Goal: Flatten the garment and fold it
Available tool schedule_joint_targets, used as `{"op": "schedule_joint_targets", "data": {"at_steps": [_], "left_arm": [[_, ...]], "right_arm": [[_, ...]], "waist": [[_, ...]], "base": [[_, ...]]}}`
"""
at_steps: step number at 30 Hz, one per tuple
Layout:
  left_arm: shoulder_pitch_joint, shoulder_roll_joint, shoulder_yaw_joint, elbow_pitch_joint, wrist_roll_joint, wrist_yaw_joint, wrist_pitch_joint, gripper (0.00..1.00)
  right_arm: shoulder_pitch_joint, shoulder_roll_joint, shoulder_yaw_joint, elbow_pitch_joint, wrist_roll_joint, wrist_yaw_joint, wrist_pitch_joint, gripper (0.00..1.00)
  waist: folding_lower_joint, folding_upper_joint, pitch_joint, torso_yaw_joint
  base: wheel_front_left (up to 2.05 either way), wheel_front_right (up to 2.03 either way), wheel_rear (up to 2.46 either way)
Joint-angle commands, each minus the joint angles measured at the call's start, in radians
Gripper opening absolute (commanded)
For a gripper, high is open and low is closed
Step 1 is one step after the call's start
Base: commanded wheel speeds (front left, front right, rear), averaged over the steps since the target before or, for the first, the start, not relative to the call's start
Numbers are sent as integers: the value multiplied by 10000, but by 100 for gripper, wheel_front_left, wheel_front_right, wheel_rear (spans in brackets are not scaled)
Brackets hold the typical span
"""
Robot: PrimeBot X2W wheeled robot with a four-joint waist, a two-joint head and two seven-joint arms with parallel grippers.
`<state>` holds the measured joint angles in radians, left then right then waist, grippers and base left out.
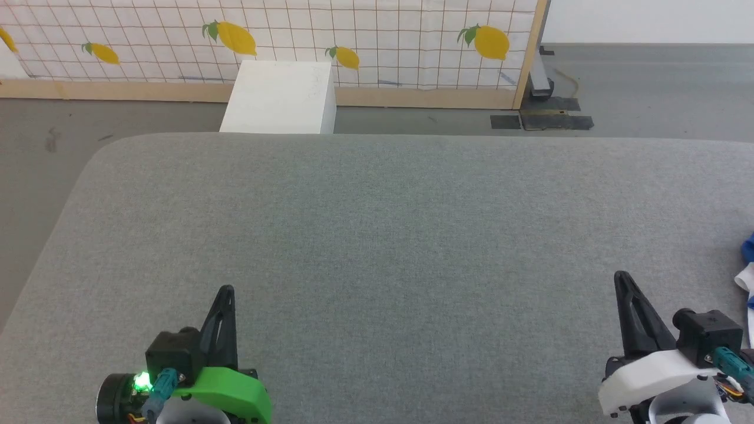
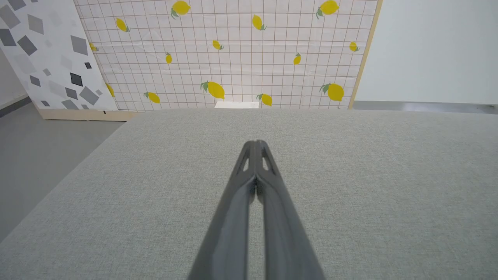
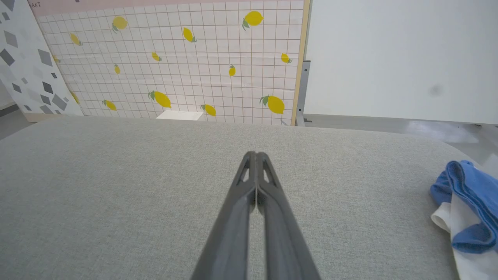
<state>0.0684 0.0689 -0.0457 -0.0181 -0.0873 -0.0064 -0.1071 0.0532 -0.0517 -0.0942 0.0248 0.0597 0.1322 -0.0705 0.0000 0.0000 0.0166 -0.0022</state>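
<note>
The garment [image 3: 469,210] lies bunched at the right edge of the grey table, blue cloth over white, and a sliver of the garment [image 1: 748,265] shows at the head view's right border. My right gripper [image 1: 622,278] hovers at the lower right, shut and empty, just left of the cloth. In its own wrist view the right gripper [image 3: 256,154] has both fingers pressed together, pointing across the bare table. My left gripper [image 1: 226,290] rests at the lower left, shut and empty. The left gripper [image 2: 256,143] also shows closed tips in its wrist view.
The grey fabric table [image 1: 377,235] spreads wide, with a rounded far-left corner. Beyond its far edge stand a white box [image 1: 280,97] and a lemon-print panel [image 1: 265,41] on a wooden base. Grey floor [image 1: 41,135] lies to the left.
</note>
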Motion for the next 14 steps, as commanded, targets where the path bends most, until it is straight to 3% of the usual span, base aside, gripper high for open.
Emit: {"op": "schedule_joint_targets", "data": {"at_steps": [1, 14], "left_arm": [[-215, -52, 51, 23, 109, 39, 50, 0], [-335, -87, 154, 63, 303, 45, 310, 0]], "right_arm": [[-187, 9, 75, -49, -140, -8, 40, 0], [-275, 10, 296, -100, -257, -10, 209, 0]], "waist": [[0, 0, -5, 1], [0, 0, -46, 7]], "base": [[0, 0, 0], [0, 0, 0]]}}
